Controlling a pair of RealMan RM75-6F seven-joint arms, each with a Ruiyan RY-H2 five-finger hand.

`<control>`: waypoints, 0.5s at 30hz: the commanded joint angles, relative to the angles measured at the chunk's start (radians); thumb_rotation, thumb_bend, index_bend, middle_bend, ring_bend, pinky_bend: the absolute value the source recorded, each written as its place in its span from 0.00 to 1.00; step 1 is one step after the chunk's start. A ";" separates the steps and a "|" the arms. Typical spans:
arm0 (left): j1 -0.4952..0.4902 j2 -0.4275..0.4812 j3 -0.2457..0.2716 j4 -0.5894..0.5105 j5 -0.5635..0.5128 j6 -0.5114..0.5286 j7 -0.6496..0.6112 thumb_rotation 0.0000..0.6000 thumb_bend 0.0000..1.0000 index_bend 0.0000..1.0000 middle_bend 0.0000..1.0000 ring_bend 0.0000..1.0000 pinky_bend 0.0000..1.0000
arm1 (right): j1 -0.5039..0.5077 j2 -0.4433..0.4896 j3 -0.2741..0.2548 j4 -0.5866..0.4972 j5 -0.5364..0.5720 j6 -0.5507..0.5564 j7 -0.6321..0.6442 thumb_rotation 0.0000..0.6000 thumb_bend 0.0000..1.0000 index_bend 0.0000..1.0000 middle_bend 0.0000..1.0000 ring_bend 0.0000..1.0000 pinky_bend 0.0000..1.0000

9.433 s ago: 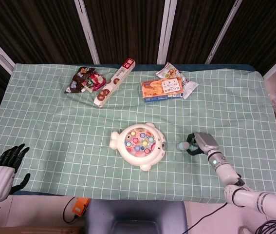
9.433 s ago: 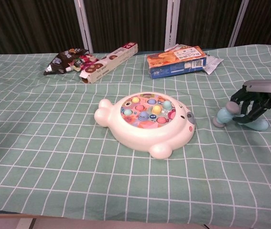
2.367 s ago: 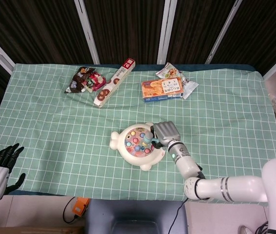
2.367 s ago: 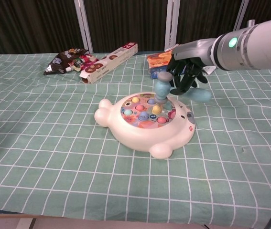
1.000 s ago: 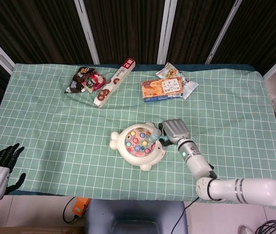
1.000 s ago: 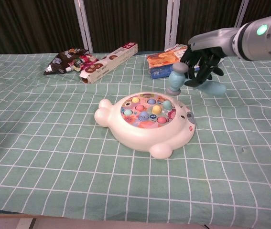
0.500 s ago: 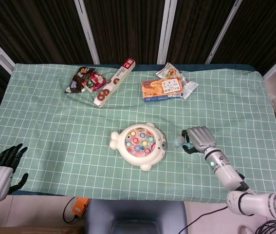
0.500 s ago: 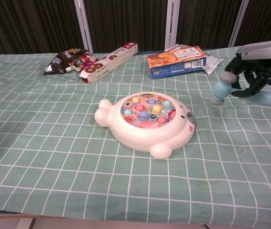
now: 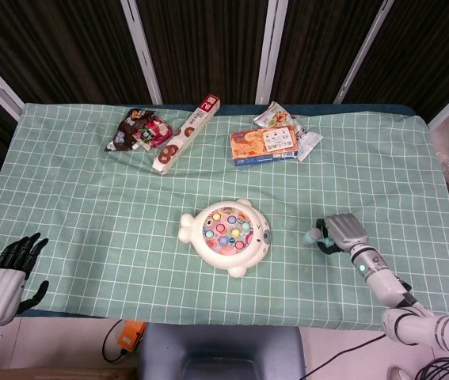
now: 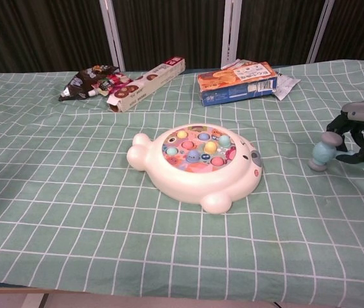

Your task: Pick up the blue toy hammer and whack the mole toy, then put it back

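While the right robot hand (image 10: 361, 138) grips the blue toy hammer (image 10: 323, 154), the mole toy (image 9: 226, 235) sits well apart — left robot hand (image 9: 6, 273) released.

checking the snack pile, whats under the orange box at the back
A crinkly snack packet pokes out from under the orange box, showing at its right end and behind it. How far it runs underneath is covered by the box.

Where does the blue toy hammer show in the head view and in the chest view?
Head view: blue toy hammer right of centre, in the right robot hand.
Chest view: blue toy hammer at the right edge, mid-height, held by the same hand.
Shared landmark: the mole toy, left of the hammer in both.
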 commanded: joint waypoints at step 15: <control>-0.001 -0.001 0.001 -0.001 -0.004 -0.003 0.005 1.00 0.38 0.00 0.00 0.00 0.11 | -0.020 -0.025 0.030 0.023 -0.082 0.011 -0.037 1.00 0.82 1.00 0.71 0.73 0.84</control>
